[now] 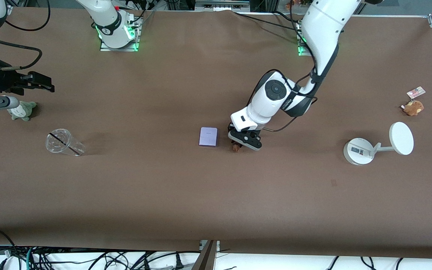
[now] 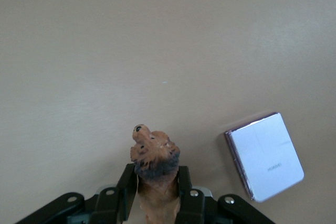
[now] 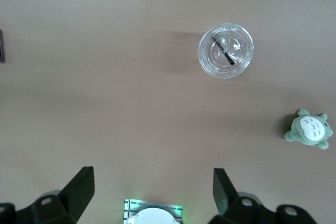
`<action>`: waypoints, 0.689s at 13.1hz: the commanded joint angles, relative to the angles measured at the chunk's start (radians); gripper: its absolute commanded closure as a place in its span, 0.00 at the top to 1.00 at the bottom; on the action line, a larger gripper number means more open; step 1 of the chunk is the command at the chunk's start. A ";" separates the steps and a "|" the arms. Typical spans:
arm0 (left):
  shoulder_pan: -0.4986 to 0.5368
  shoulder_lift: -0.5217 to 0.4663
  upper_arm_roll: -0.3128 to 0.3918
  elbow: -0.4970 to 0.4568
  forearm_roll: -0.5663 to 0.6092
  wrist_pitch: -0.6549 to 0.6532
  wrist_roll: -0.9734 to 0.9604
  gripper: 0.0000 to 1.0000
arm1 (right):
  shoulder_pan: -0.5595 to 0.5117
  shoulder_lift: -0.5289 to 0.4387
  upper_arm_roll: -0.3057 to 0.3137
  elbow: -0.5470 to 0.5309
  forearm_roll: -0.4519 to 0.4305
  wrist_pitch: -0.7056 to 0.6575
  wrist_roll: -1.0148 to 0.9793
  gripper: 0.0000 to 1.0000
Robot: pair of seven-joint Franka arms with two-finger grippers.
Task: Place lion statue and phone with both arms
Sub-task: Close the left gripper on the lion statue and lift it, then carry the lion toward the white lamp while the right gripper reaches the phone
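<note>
Left claw [image 2: 153, 195] clamps lion statue [image 2: 154, 158]; phone [image 2: 266, 157] just beside.

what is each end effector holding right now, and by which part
The left end effector is shut on the lion, its fingers pinching the body just below the head. The right end effector is open and holds nothing.
</note>
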 commanded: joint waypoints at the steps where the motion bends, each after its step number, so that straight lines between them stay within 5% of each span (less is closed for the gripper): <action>1: 0.058 -0.140 -0.001 -0.010 0.004 -0.217 0.018 0.18 | 0.002 0.008 0.019 0.020 0.013 -0.001 0.006 1.00; 7: 0.223 -0.283 0.003 0.052 0.005 -0.669 0.144 0.19 | 0.192 0.086 0.018 0.090 0.015 0.031 0.251 1.00; 9: 0.314 -0.283 0.005 0.050 0.007 -0.687 0.157 0.19 | 0.260 0.114 0.018 0.091 0.016 0.091 0.367 1.00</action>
